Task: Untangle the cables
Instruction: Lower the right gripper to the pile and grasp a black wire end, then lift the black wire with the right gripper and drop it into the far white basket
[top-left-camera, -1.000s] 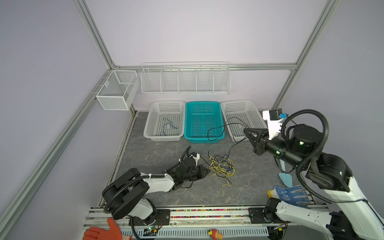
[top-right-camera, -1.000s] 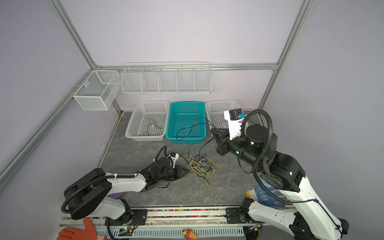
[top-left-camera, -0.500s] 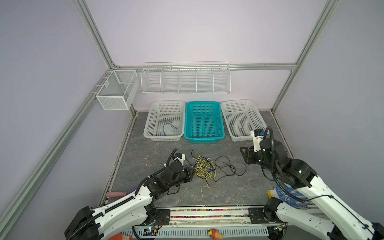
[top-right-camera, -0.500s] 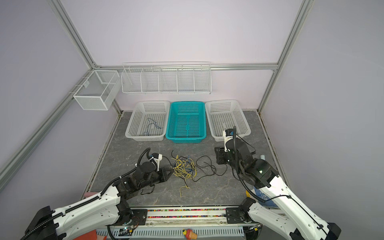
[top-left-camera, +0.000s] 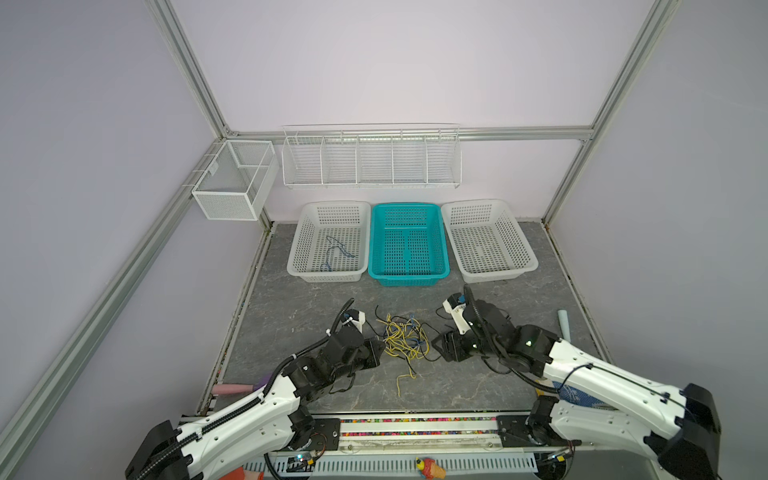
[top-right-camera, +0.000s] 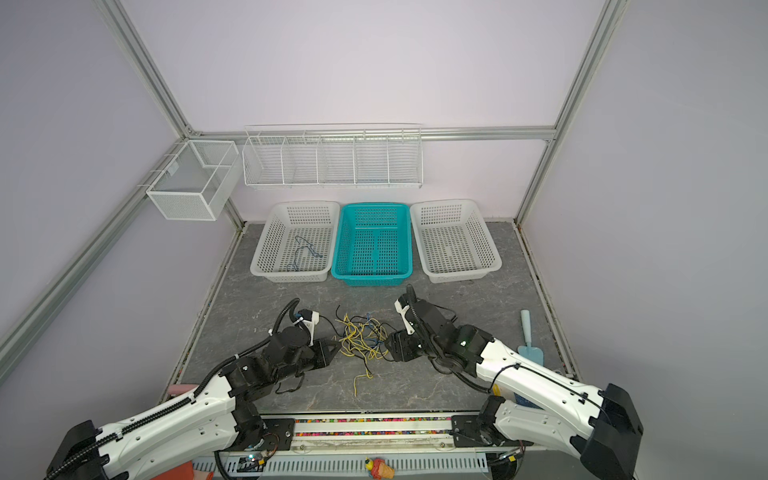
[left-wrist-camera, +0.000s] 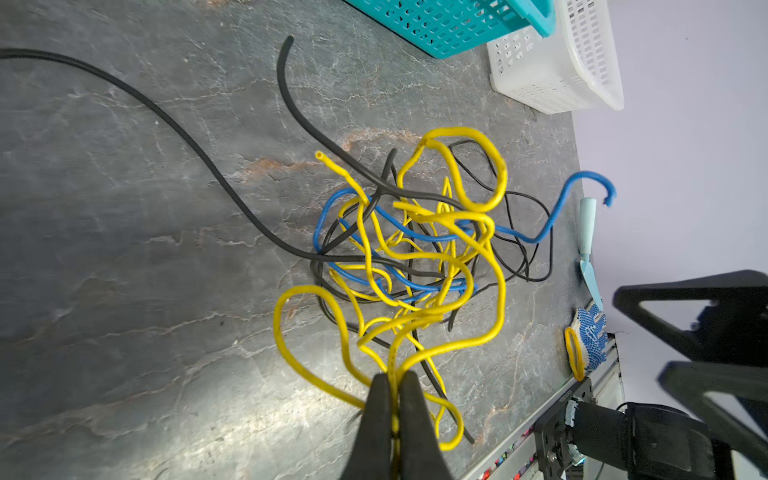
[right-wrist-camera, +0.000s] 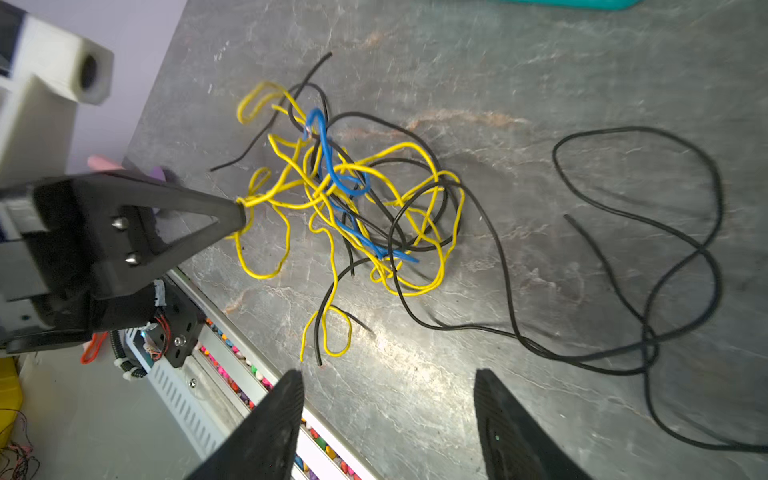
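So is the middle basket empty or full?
Empty: in both top views the teal basket shows only bare mesh floor. A blue cable lies in the white basket beside it.

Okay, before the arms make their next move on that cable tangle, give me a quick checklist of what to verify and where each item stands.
1. Grip of the left gripper on the yellow cable: ok, shut on it.
2. Only one strand in that pinch: cannot tell; two yellow runs meet there.
3. Is the right gripper free: ok, open and empty.
4. Does the tangle lie between both grippers: ok, in both top views.
5. Are the black cable and blue cable free of the yellow: not ok, interwoven.
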